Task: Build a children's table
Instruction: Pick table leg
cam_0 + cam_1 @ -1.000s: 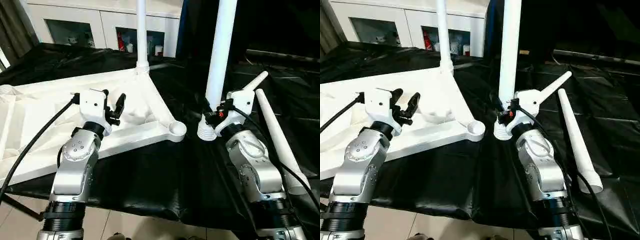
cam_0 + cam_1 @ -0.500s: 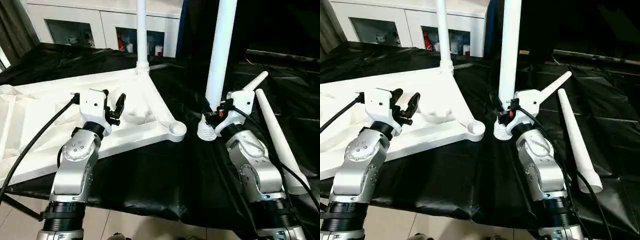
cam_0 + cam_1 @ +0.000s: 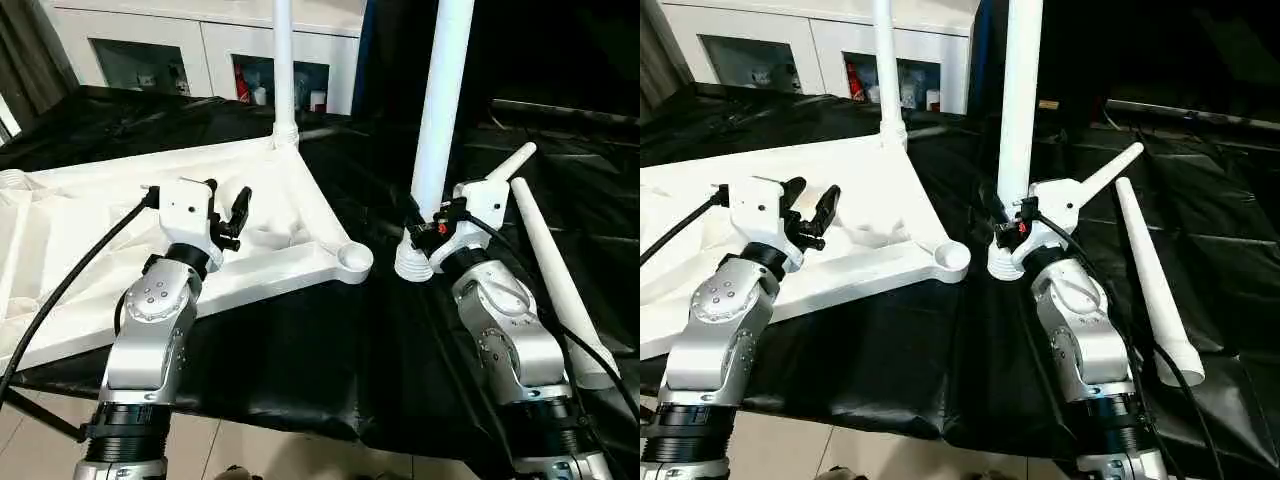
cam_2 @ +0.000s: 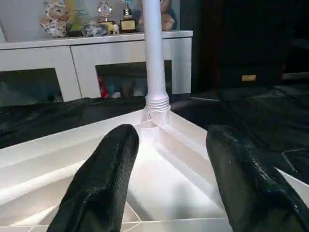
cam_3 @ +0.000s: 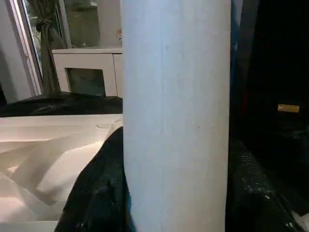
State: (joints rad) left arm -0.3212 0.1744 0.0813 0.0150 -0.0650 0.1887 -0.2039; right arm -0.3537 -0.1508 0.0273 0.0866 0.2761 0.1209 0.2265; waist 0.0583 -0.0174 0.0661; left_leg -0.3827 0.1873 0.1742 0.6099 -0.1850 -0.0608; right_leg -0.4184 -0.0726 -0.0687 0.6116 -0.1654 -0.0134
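Right gripper (image 3: 428, 222), fingers clamped on an upright white leg (image 3: 440, 110), stands just right of the upturned table top (image 3: 290, 190) on the black-draped desk (image 3: 330, 350); left gripper (image 3: 228, 212) hovers above it, fingers apart, empty; no legible writing.

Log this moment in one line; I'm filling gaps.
right fingers: gripping upright leg | left fingers: open over tabletop | near socket: empty

left claw (image 3: 227, 211): agape, empty | right claw (image 3: 428, 222): clamped, gripping
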